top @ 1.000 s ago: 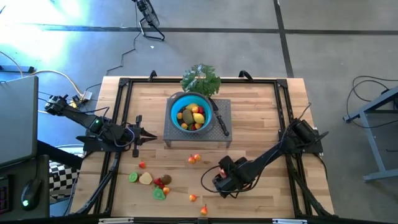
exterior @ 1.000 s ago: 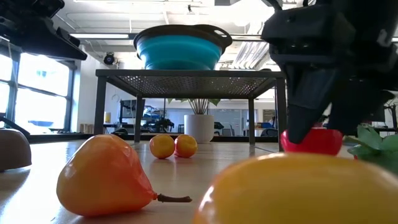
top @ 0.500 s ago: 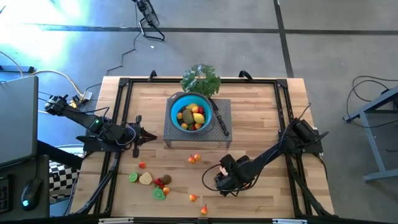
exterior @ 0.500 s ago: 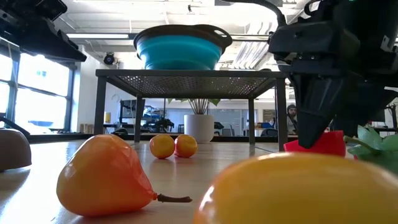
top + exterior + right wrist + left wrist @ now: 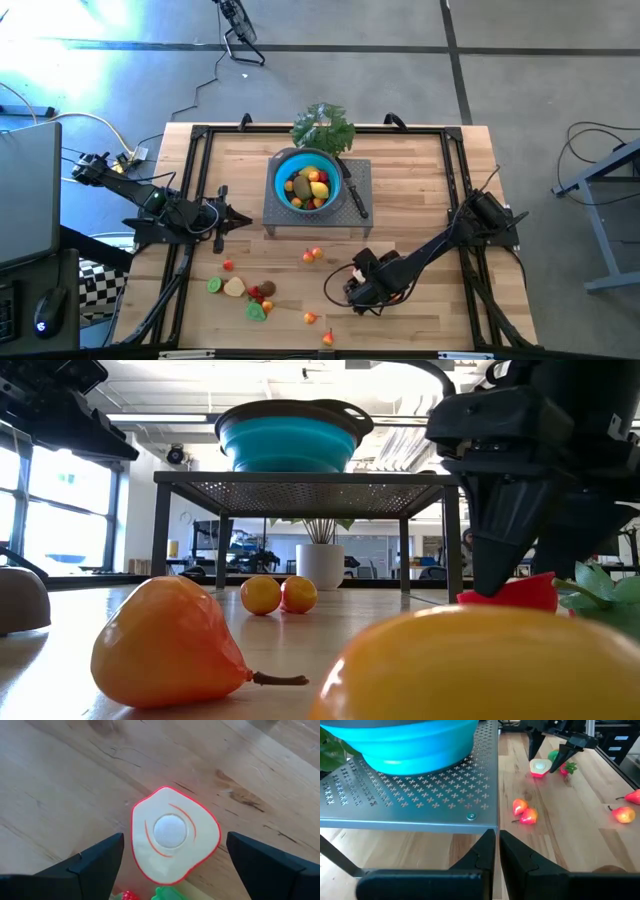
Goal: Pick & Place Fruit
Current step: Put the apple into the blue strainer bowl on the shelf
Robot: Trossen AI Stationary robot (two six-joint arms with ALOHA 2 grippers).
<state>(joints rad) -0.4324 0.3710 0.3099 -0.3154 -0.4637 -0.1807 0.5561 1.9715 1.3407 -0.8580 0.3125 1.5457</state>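
A fruit slice (image 5: 175, 835) with a cream cut face and a red rim lies flat on the wood, cut face up. My right gripper (image 5: 175, 839) points down over it, open, with one finger on each side and a gap to the rim; it also shows in the high view (image 5: 352, 284). The low view has the slice (image 5: 525, 593) behind a dark finger (image 5: 495, 550). The blue bowl (image 5: 308, 180) holds several fruits and stands on a grey perforated stand (image 5: 357, 172). My left gripper (image 5: 240, 217) hovers shut, left of the stand.
Two small orange fruits (image 5: 313, 255) lie in front of the stand. More fruits and slices (image 5: 245, 292) sit near the front left, with two pears (image 5: 312, 318) at the front edge. A leafy green bunch (image 5: 323, 128) and a black-handled knife (image 5: 356, 200) are by the stand.
In the low view the red slice's outline has gone from a round hump to a slanted flat top, so it has tipped a little. In the high view my right gripper has hardly moved. Its fingers have stayed open.
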